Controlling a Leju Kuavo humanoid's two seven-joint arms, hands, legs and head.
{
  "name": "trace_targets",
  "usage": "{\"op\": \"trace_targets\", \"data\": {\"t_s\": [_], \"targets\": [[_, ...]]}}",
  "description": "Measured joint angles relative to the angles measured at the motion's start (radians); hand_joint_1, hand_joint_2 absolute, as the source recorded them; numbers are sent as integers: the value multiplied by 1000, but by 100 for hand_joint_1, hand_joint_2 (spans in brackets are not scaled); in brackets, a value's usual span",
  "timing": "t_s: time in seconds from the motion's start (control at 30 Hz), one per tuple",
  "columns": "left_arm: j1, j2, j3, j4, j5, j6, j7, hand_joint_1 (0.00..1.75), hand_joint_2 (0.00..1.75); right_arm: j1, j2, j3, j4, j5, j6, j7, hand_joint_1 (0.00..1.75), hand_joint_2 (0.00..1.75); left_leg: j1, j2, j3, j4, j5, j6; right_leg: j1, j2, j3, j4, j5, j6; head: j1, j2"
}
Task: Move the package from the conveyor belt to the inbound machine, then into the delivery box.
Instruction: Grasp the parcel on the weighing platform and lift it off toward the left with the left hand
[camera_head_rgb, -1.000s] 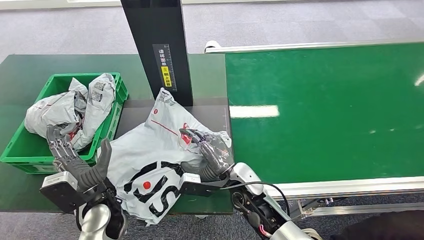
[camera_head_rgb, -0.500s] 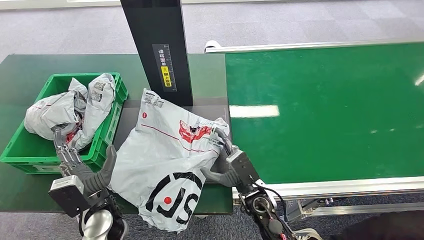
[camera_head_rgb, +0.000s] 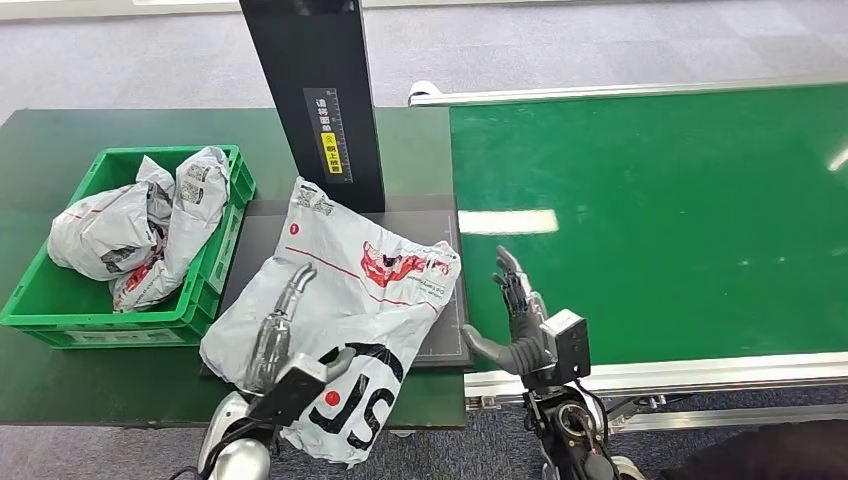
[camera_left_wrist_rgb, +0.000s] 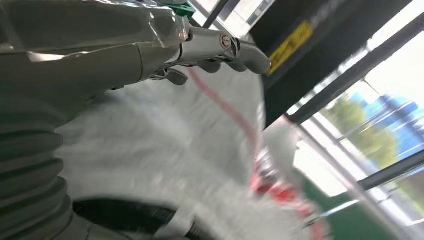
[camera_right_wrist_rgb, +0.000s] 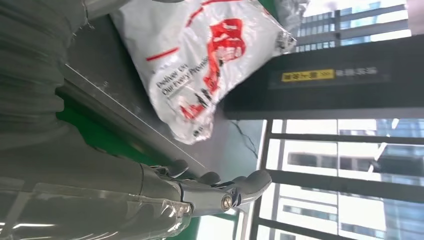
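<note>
- Moving above the package (camera_head_rgb: 340, 300), our left hand (camera_head_rgb: 278, 330) is held with its fingers stretched out flat over the grey plastic, toward the black column; it hovers over the bag and does not grip it.
- In the left wrist view we see the same left hand (camera_left_wrist_rgb: 210, 47) with its fingers extended above the blurred white bag (camera_left_wrist_rgb: 165, 150), the red line of the print running under them.
- Our right hand (camera_head_rgb: 520, 320) stands released, fingers apart and pointing up, holding nothing; it sits at the near edge of the conveyor belt (camera_head_rgb: 650, 220), just beside the package's right corner and apart from it.
- In the right wrist view the right hand (camera_right_wrist_rgb: 200, 192) shows loose fingers over the belt edge, with the package (camera_right_wrist_rgb: 210, 60) and its red print a little way off.
- The package, a grey mailer with a red logo and large black letters, lies on the dark plate of the inbound machine (camera_head_rgb: 440, 235), at the foot of its black column (camera_head_rgb: 315, 100); its lower end hangs over the front edge of the desk (camera_head_rgb: 60, 150).
- To the left, on the same desk, we see the green delivery box (camera_head_rgb: 225, 245) holding other grey bags (camera_head_rgb: 130, 225), just beside the machine's plate.
</note>
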Motion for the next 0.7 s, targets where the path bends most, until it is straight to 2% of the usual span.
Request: {"op": "trace_targets", "data": {"t_s": [0.13, 0.23, 0.37, 0.53, 0.57, 0.67, 0.7], "targets": [[-46, 10, -49, 135, -249, -62, 131, 0, 175, 8, 0, -24, -34, 5, 15, 0, 0, 175, 0, 0, 0, 0, 0, 0, 0, 0, 1, 0, 0, 0, 0, 0], [-93, 10, -71, 234, -364, -115, 209, 0, 175, 10, 6, -38, -39, 22, 19, 1, 0, 175, 0, -2, 2, 0, 0, 0, 0, -2, 4, 0, -1, 0, 0, 0], [-150, -1, -87, 329, -453, -130, 276, 0, 175, 13, 18, -52, -43, 42, 19, 9, 0, 175, 0, -8, 16, -1, -7, 2, 0, -8, 21, -1, -9, 1, 0, 0], [-174, -13, -90, 376, -472, -127, 302, 0, 175, 24, 30, -64, -62, 50, 19, 18, 0, 175, 0, -10, 33, -2, -18, 2, -1, -11, 44, -2, -20, 0, 0, 0], [-176, -14, -90, 381, -472, -128, 303, 12, 175, 25, 31, -65, -66, 51, 20, 18, 0, 175, 0, -10, 35, -2, -20, 2, -1, -11, 47, -2, -21, 0, 0, 0], [-176, -17, -88, 383, -473, -126, 297, 118, 175, 26, 36, -68, -85, 56, 26, 22, 0, 175, -1, -11, 41, -2, -20, 3, -1, -12, 48, -2, -22, 0, 0, 0], [-175, -18, -86, 380, -474, -124, 289, 142, 175, 26, 39, -70, -94, 58, 30, 24, 0, 175, -1, -11, 39, -2, -18, 3, -1, -12, 45, -2, -21, 1, 0, 0]]}}
